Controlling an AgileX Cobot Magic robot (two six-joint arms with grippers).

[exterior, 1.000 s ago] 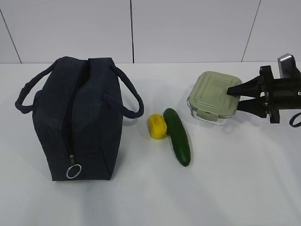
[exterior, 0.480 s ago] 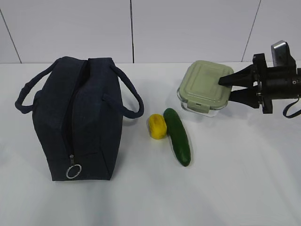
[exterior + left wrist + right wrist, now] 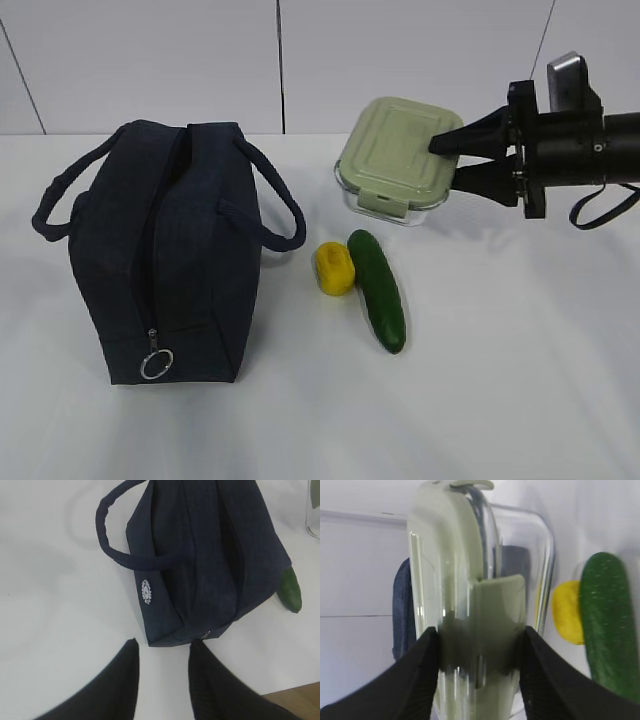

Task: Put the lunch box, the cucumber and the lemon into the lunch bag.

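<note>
My right gripper (image 3: pixel 445 165) is shut on the lunch box (image 3: pixel 392 155), a clear square container with a sage-green lid, and holds it tilted in the air at the right of the exterior view. In the right wrist view the box (image 3: pixel 470 605) sits clamped between the two fingers. The lemon (image 3: pixel 335 268) and the dark green cucumber (image 3: pixel 377 288) lie side by side on the table below it. The navy lunch bag (image 3: pixel 165 250) stands at the left, its top zipper open. My left gripper (image 3: pixel 162 652) is open and empty, above the table by the bag's (image 3: pixel 200 555) end.
The white table (image 3: pixel 500 380) stretches to a white panelled wall behind. The bag's loop handles (image 3: pixel 275 195) hang out to both sides. A wooden floor strip (image 3: pixel 300 707) shows past the table edge in the left wrist view.
My right gripper has lifted the lunch box off the table and carried it up and to the left, toward the bag. The lemon, cucumber and bag have not moved.
</note>
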